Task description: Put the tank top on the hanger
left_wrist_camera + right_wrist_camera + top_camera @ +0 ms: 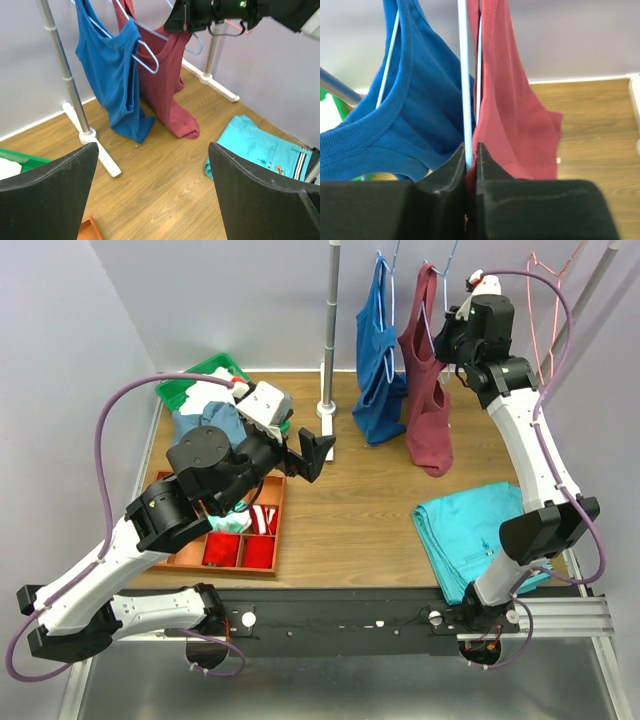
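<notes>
Right gripper is starting to open around 1 thin wire of the hanger, up at the rack. Left gripper is hanging wide open with nothing in it, high over the table, well apart from the clothes. Tank top is hanging off the hanger right beside the blue top, hem looking to be touching the table. It's looking threaded on, but I can't tell if both straps are seated.

Risks:
- The wire is thin and sitting in a 2-finger pinch, so it could pivot or slip under the cloth's weight.
- The hanger is sitting tilted, so a strap could slide off the low end.
- The hem dragging on the table could tug the top off.
- A hanger corner could snag the blue top.
</notes>
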Available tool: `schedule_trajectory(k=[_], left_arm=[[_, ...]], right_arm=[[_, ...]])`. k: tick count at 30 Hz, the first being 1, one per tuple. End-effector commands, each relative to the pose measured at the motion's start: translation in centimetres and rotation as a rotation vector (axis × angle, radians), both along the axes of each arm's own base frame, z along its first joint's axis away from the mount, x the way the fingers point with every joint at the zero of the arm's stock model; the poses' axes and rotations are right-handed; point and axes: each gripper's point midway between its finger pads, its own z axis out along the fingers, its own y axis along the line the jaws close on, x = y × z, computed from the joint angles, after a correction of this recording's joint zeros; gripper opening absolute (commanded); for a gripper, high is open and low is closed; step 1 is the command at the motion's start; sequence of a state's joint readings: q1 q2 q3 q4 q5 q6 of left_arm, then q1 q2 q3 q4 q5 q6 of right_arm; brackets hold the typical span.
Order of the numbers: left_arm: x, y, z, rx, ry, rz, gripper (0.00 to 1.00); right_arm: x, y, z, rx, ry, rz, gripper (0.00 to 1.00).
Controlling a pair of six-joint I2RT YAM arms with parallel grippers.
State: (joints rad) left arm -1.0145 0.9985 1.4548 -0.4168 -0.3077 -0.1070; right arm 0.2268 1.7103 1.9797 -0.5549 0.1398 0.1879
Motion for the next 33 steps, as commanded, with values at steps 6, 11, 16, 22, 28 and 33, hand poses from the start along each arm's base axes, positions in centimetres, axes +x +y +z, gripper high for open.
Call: schedule_trajectory(k=[6, 11, 16, 22, 28, 33], left_arm=[[0.4, -0.3, -2.6, 0.018, 0.055, 0.019, 0.99], [0.6, -0.9, -4.5, 0.029, 0.099, 0.020, 0.99], [0.9, -1.8, -7.5, 0.051, 0.186, 0.025, 0.99], [0.8, -2.3, -11.7, 0.042, 0.292, 0.031, 0.99], [0.5, -2.0, -17.0, 0.001, 0.428, 0.093, 0.99], [0.0, -1.5, -22.1, -0.002, 0.514, 0.124, 0.99]], right_arm=[[-2.4, -1.4, 3.1, 0.039, -0.073, -0.048, 0.46], [-5.5, -1.1, 3.9, 0.114, -0.067, -0.029, 0.76], [-9.6, -1.4, 3.3, 0.181, -0.072, -0.020, 1.00], [-15.2, -2.1, -1.9, 0.269, -0.007, -0.044, 1.00], [-19.5, -2.2, -9.4, 0.350, 0.111, -0.067, 1.00], [-22.1, 0.2, -14.7, 0.444, 0.259, 0.019, 1.00]])
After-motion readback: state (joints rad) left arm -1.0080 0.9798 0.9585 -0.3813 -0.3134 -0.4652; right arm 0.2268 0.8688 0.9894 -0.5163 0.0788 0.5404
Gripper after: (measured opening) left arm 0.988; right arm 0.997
